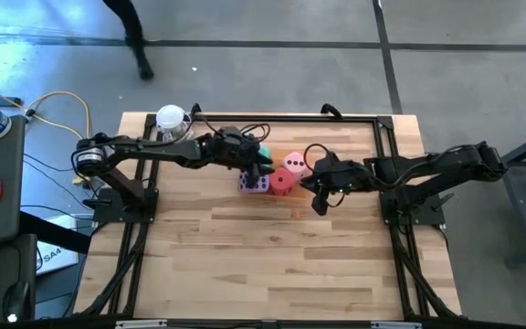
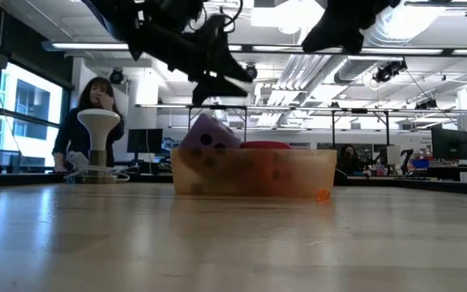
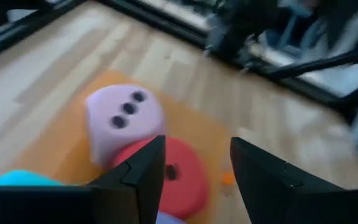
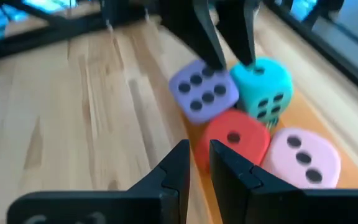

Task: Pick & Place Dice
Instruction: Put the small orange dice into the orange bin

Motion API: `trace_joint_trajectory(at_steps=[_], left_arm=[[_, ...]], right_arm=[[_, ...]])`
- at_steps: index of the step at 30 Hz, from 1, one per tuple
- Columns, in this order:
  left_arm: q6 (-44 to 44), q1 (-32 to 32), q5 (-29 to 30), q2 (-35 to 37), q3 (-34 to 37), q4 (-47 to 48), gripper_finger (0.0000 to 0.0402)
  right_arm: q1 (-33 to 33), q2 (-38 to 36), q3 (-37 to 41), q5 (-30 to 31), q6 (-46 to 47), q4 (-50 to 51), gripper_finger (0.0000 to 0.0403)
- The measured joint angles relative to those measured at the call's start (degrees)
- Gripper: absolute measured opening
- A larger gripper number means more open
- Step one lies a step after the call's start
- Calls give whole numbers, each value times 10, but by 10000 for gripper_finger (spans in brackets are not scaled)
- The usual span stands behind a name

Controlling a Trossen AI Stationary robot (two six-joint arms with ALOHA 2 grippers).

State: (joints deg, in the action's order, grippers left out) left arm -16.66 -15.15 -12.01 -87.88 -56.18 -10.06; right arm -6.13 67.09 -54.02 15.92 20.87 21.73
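Wooden worktop (image 1: pixel 272 256) carries the orange tray (image 2: pixel 254 174) mid-back; all four dice sit in it, clustered so they stay corralled: pink die (image 4: pixel 303 155), red die (image 4: pixel 235 140), teal die (image 4: pixel 266 87), purple die (image 4: pixel 202 93). Left jaws (image 3: pixel 197 168) hang apart over the tray, holding nothing. Right jaws (image 4: pixel 199 165) nearly together, empty, moving high up near the tray's right edge.

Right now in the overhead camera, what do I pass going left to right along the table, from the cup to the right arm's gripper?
White-topped clear cup → left gripper → purple die → red die → pink die → right gripper.
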Motion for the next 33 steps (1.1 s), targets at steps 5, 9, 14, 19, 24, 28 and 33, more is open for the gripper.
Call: trace_joint_trajectory(at_steps=[5, 9, 14, 19, 24, 28, 33], left_arm=[[-15, 6, -71, 45, 0, 21, 177], [10, 9, -108, 98, 0, 93, 177], [6, 33, -45, 170, 0, 207, 177], [-13, 91, 45, 219, 0, 273, 177], [-55, 153, 68, 225, 0, 283, 177], [-89, 202, 95, 214, 0, 282, 177], [-117, 256, 139, 205, 0, 281, 177]], right_arm=[[0, 0, 0, -14, 31, 54, 52], [-2, 0, 0, -22, 50, 91, 52], [-25, 0, 0, -61, 89, 131, 52], [-51, 0, 0, -86, 144, 198, 52], [-92, 0, 2, -86, 206, 256, 52], [-135, 0, 23, -87, 242, 252, 52], [-186, 0, 66, -38, 294, 187, 53]])
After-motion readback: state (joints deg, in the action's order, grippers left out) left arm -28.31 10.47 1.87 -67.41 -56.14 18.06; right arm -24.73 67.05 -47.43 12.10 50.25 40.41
